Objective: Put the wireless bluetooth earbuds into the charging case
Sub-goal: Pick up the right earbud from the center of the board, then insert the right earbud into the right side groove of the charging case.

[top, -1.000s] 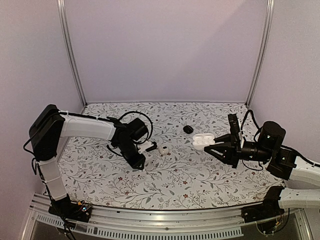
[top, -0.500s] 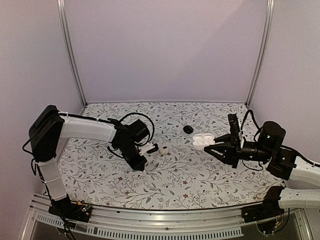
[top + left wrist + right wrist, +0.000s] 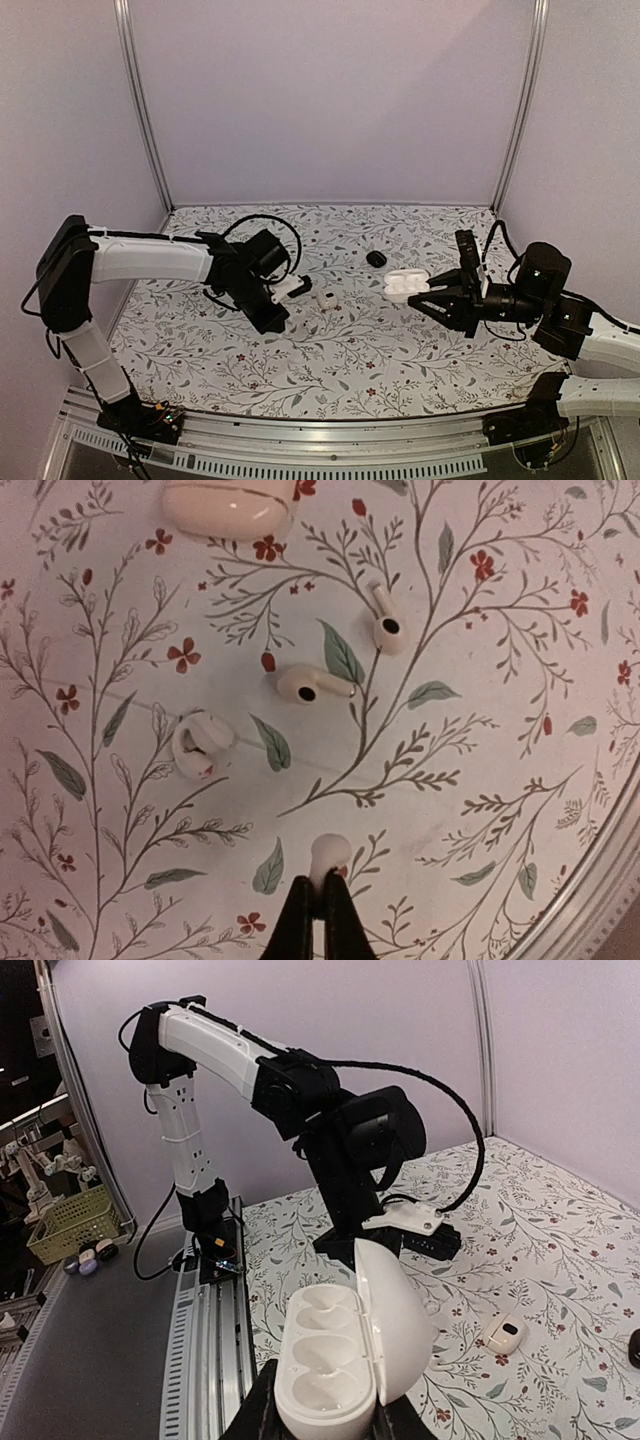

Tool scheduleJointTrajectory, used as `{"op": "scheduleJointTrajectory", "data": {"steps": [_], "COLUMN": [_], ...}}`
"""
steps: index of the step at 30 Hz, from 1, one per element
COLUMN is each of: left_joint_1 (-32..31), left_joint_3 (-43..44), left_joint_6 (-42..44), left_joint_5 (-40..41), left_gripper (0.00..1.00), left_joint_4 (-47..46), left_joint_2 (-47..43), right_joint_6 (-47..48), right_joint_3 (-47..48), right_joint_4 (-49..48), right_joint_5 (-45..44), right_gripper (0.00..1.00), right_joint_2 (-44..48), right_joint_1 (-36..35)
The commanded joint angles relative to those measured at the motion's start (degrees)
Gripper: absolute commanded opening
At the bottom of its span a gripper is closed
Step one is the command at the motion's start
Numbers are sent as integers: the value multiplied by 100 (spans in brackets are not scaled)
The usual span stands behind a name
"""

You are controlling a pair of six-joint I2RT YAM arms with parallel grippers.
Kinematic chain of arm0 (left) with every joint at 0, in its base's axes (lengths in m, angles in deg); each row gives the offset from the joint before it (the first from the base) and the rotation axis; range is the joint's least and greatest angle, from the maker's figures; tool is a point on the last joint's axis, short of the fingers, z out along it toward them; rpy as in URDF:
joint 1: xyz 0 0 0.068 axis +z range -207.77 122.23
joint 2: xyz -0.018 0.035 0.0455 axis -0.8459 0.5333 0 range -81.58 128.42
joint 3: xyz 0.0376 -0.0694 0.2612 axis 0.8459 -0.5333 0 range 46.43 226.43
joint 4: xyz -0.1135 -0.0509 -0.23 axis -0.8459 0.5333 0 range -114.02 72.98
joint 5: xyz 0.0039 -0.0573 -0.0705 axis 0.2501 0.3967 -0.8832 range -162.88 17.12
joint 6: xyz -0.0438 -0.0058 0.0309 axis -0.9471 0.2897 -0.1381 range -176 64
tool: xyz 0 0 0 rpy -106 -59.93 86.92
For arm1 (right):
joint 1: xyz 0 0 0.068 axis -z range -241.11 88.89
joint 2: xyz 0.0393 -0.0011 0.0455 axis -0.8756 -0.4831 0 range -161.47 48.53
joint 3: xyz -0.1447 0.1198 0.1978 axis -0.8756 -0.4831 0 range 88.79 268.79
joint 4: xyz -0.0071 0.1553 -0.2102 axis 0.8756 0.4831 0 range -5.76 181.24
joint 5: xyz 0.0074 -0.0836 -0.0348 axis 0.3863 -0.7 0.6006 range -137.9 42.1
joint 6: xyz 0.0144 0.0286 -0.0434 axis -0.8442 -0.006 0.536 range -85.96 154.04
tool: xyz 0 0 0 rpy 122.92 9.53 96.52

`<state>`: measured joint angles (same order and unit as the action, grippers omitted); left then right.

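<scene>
In the left wrist view my left gripper (image 3: 320, 905) is shut on a white earbud (image 3: 332, 855), whose round head sticks out past the black fingertips just over the floral cloth. Two more white earbuds (image 3: 388, 630) (image 3: 305, 685) lie loose farther out, with a curled white piece (image 3: 200, 745) beside them. My right gripper (image 3: 325, 1425) is shut on the open white charging case (image 3: 325, 1365), lid (image 3: 395, 1315) raised and both wells empty. From above, the left gripper (image 3: 274, 321) points down at mid-left, and the charging case (image 3: 405, 282) hangs at mid-right.
A small white case (image 3: 326, 298) sits between the arms and shows too in the right wrist view (image 3: 503, 1333). A black case (image 3: 376, 258) lies behind the held one. The small white case (image 3: 228, 505) lies beyond the loose earbuds. The table's metal rim (image 3: 600, 900) runs close on the right.
The left jaws have closed on the white earbud, and the left arm has shifted slightly left. The right arm and its case have stayed in place.
</scene>
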<state>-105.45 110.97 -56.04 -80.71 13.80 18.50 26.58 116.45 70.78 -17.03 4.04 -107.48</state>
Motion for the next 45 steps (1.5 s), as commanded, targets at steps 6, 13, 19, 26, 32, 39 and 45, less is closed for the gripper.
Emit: {"op": "scheduleJointTrajectory", "data": {"steps": [6, 13, 19, 26, 32, 39, 45], "left_joint_1": [-251, -1137, -2152, -3071, -3287, -3336, -3405], "left_joint_3": [-301, -229, 123, 553, 867, 1008, 1277], "left_joint_6": [179, 635, 1030, 1416, 1496, 1620, 1819], "left_joint_5": [-437, -478, -43, 704, 1135, 1456, 1918], "left_gripper": [0, 0, 0, 0, 0, 0, 0], "left_joint_4": [-1508, -2131, -2272, -2244, -2151, -2156, -1808], "left_joint_2": [-2675, -3634, -3547, -3025, -2560, -2300, -2017], "right_joint_6": [485, 1314, 1956, 2331, 2314, 2145, 1957], "right_joint_3": [134, 602, 964, 1162, 1428, 1413, 1433], "right_joint_4": [-486, -159, 314, 613, 876, 814, 867], "right_joint_5": [997, 1270, 1077, 801, 688, 627, 639], "right_gripper": [0, 0, 0, 0, 0, 0, 0], "right_joint_2": [-232, -399, -725, -860, -1115, -1255, -1362], "right_joint_1": [-10, -265, -569, -749, -751, -761, -760]}}
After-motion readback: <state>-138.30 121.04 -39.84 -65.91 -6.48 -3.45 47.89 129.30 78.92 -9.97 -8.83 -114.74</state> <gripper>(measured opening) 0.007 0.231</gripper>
